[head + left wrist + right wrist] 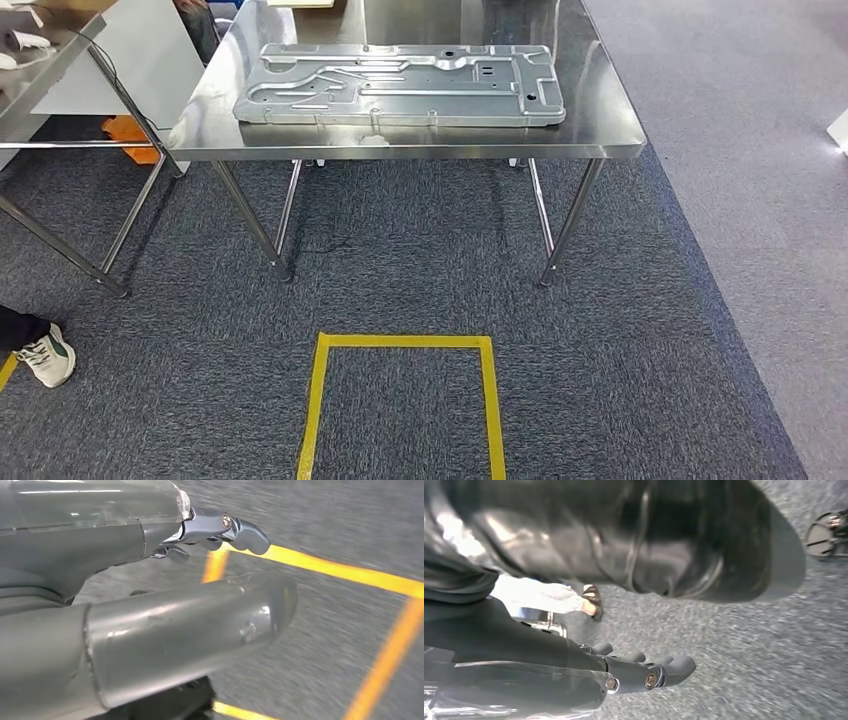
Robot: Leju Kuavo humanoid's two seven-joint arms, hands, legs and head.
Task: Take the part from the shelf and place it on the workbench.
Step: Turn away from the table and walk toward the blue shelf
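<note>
The part (400, 85), a long flat stamped sheet of grey metal with ribs and holes, lies flat on the steel workbench (400, 147) ahead of me, near its front edge. Nothing touches it. My left hand (100, 545) hangs over the carpet above yellow tape lines, thumb and dark fingers (235, 527) apart with nothing between them. My right hand (574, 665) also hangs over grey carpet, its dark fingers (664, 670) held straight out and holding nothing.
A yellow tape square (400, 400) marks the carpet in front of the workbench. A second steel table (40, 60) stands at the left, with a person's white shoe (45, 355) near it. A person's sandalled foot (591, 600) is on the carpet near my right hand.
</note>
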